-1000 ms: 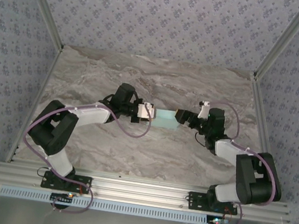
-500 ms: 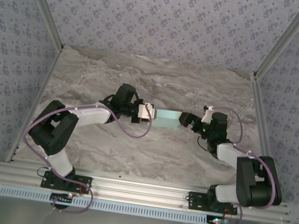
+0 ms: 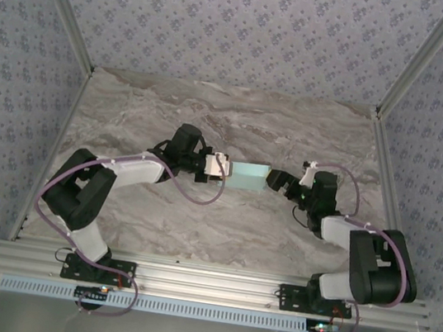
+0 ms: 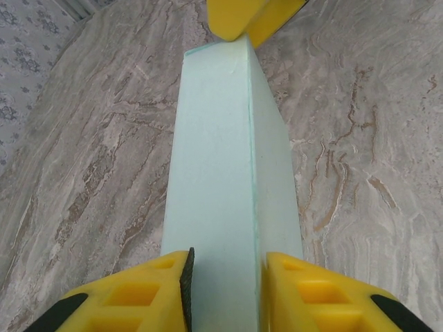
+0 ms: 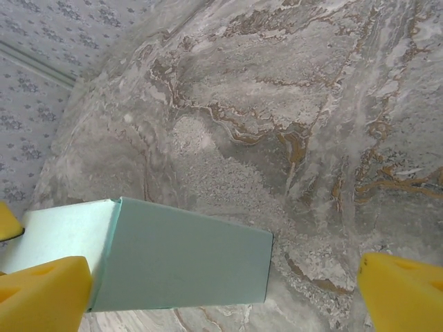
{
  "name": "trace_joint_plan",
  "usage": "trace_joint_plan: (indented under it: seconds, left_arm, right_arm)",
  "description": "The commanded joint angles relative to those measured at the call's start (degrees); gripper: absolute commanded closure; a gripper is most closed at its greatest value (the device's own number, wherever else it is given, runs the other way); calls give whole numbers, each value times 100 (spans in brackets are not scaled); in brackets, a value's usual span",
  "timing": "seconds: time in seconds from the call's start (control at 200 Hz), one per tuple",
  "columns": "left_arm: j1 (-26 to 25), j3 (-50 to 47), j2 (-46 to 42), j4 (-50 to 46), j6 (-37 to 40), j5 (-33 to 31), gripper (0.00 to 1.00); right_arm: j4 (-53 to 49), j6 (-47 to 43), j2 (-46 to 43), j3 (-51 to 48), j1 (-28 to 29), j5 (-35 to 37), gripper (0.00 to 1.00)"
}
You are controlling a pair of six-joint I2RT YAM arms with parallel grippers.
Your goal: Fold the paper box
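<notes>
The paper box point(image 4: 218, 173) is a long, smooth, mint-green block of thin card with sharp edges. One end sits squeezed between the left jaws, whose yellow pads point(image 4: 131, 294) press on its two sides. The other end reaches in between the right jaws, close to one pad. The right jaws are wide open. Below lies the grey, swirly, stone-look worktop point(image 3: 196, 221).

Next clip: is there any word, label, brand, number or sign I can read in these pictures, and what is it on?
No readable text anywhere.
The paper box: plain, no print.
The table: veined stone pattern, no writing.
The walls: repeating small motif, no words.
The arms: any marking is too small to tell from above.
</notes>
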Motion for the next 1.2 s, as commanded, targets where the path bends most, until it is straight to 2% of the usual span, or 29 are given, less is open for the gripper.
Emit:
trace_joint_plan:
  seconds: [0.0, 0.105, 0.195, 0.365, 0.475, 0.5, 0.525, 0.54, 0.555, 0.565, 0.575, 0.59, 0.69, 0.809, 0.964, 1.059, 1.194]
  left_arm:
    - [-32, -195, 380, -1382, -58, -272, 68]
    - [-38, -238, 340, -1308, -130, -236, 68]
    - [-39, -213, 352, -1335, -149, -288, 68]
    - [-35, -157, 317, -1345, -365, -209, 68]
    - [-37, -32, 277, -1527, -389, -272, 65]
    - [-32, 0, 251, -1566, -387, -271, 62]
    - [-32, 17, 220, -1587, -385, -250, 54]
    - [-30, 28, 203, -1586, -389, -238, 45]
    - [-27, 35, 184, -1588, -391, -216, 26]
    - [-19, 43, 175, -1595, -398, -197, 9]
    - [-19, 56, 170, -1603, -408, -177, 3]
    - [-2, 81, 157, -1622, -423, -145, 1]
    - [64, 207, -11, -1649, -639, -13, 1]
    - [132, 157, -488, -1500, -945, 166, 1]
    - [154, 33, -1310, -1586, -1282, 133, 1]
    - [199, -125, -1767, -1500, -1650, -135, 1]
    - [337, -335, -2243, -1344, -2564, -766, 1]
  right_arm:
    - [-1002, -117, -380, 68, 23, 236, 0]
    - [-1814, -396, -861, 644, 115, 202, 0]
    - [-1978, -395, -1033, 902, 160, 142, 0]
    - [-1793, -431, -623, 1043, 309, 102, 0]
    - [-2028, -543, -518, 1232, 412, 302, 0]
    - [-2273, -592, -517, 1377, 476, 484, 0]
    - [-2594, -657, -491, 1566, 519, 684, 0]
    - [-2824, -699, -458, 1699, 547, 780, 0]
    - [-3055, -738, -422, 1848, 556, 859, 0]
    - [-3177, -757, -386, 1949, 568, 907, 0]
    - [-3326, -763, -350, 2044, 580, 965, 0]
    - [-3599, -758, -310, 2196, 579, 1042, 0]
    - [-4532, -466, -8, 2851, 599, 1246, 0]
    - [-4635, -206, 57, 3063, 713, 1049, 0]
    - [-4897, -332, 130, 3335, 752, 966, 0]
    - [-5161, -502, 225, 3485, 751, 870, 0]
    - [-5490, -646, 403, 3658, 759, 606, 0]
